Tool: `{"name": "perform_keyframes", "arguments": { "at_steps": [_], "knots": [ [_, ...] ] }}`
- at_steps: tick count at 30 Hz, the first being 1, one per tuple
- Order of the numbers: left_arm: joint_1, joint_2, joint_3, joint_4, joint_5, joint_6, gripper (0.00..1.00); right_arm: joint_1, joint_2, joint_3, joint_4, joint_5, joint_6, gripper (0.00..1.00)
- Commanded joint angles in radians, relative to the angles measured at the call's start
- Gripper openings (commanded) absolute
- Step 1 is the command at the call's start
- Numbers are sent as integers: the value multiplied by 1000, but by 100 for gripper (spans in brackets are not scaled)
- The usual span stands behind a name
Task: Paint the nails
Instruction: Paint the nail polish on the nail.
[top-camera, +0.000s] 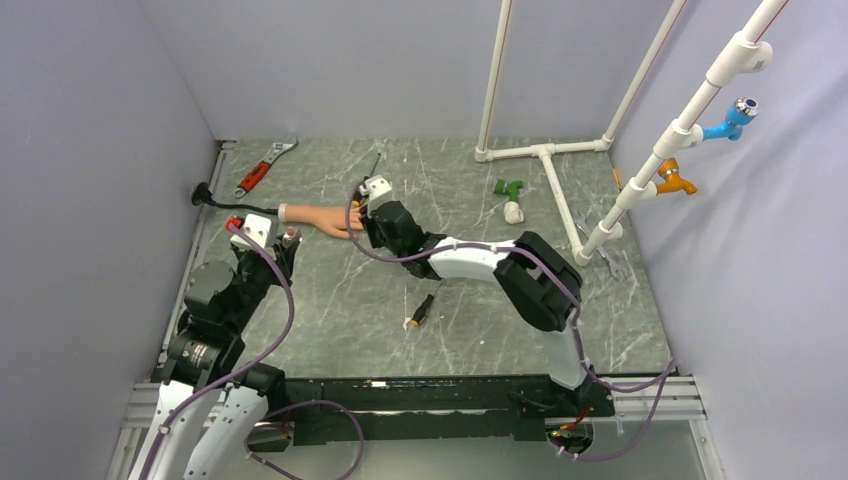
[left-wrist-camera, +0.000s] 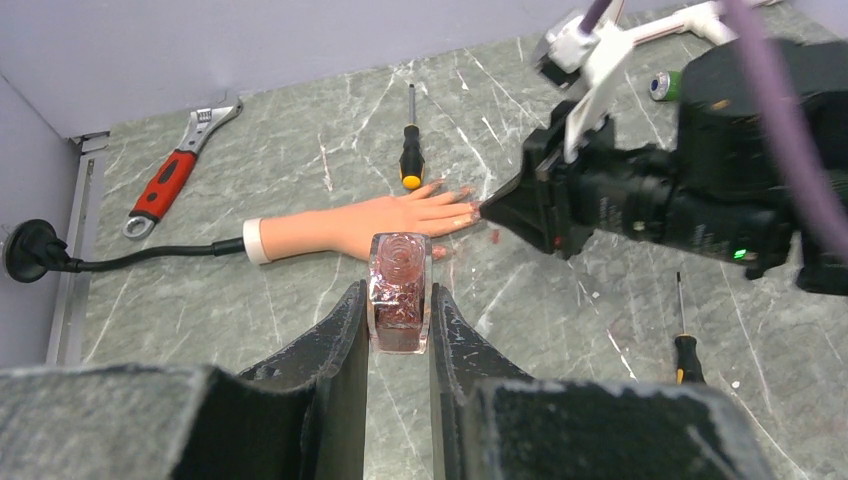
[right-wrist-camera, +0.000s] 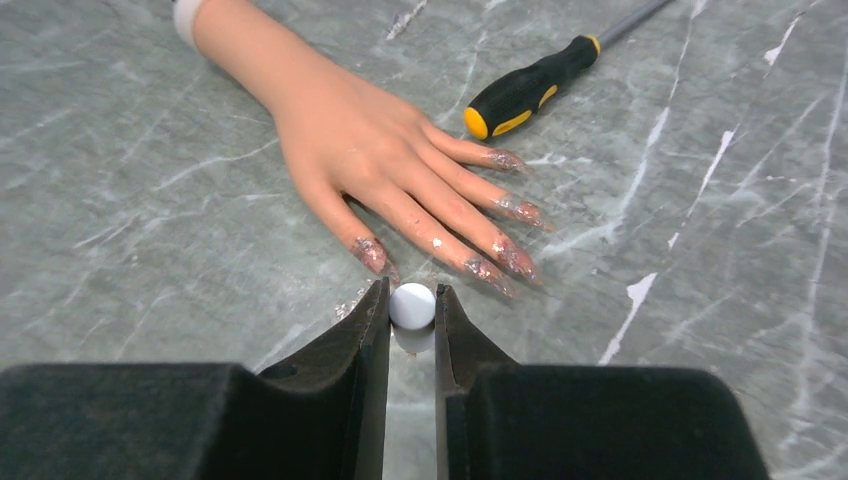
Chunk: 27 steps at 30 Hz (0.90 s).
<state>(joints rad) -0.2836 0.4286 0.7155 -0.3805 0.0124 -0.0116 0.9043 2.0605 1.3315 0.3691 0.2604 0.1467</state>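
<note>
Grey-green marbled tabletop (top-camera: 330, 320) with white veins, boxed in by plain pale walls (top-camera: 90, 150). A white pipe frame (top-camera: 545, 152) sits in the far right corner, with a blue tap (top-camera: 735, 120) and an orange tap (top-camera: 672, 182) on the angled pipe.

Clutter-wise:
- A red-handled wrench (top-camera: 262, 170) is in the far left corner.
- A black cable (top-camera: 225, 205) comes in from the left edge.
- One black-and-yellow screwdriver (right-wrist-camera: 530, 88) lies just beyond the mannequin hand (right-wrist-camera: 350, 140), toward the far edge.
- Another screwdriver (top-camera: 421, 311) is mid-table.
- A small green thing (top-camera: 510, 187) and a white thing (top-camera: 514, 212) sit nearer the pipes.

The rubber hand lies flat, palm down, in the far left part, cuff toward the left edge. The nails (right-wrist-camera: 500, 255) are smeared with pinkish glitter.

The right gripper (right-wrist-camera: 411, 300) is clenched on a small white cap (right-wrist-camera: 412, 305), right at the fingertips. That arm blocks some of the hand from above.

The left gripper (left-wrist-camera: 399, 305), near the left edge, is squeezing an uncapped polish bottle (left-wrist-camera: 400, 290). It's upright with pink glittery polish inside.
</note>
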Motion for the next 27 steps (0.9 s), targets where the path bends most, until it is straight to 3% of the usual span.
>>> {"name": "perform_keyframes", "arguments": {
  "at_steps": [1,17,27],
  "knots": [
    [5,12,27,50,5,-1,0,2,-160,-63,71,-2,-2,0],
    [5,70,22,55,60,38,0,-6,-574,-370,39,-34,7,0],
    [5,89,-4,92,188,91,0,-52,-758,-523,28,-92,88,0]
  ]
}}
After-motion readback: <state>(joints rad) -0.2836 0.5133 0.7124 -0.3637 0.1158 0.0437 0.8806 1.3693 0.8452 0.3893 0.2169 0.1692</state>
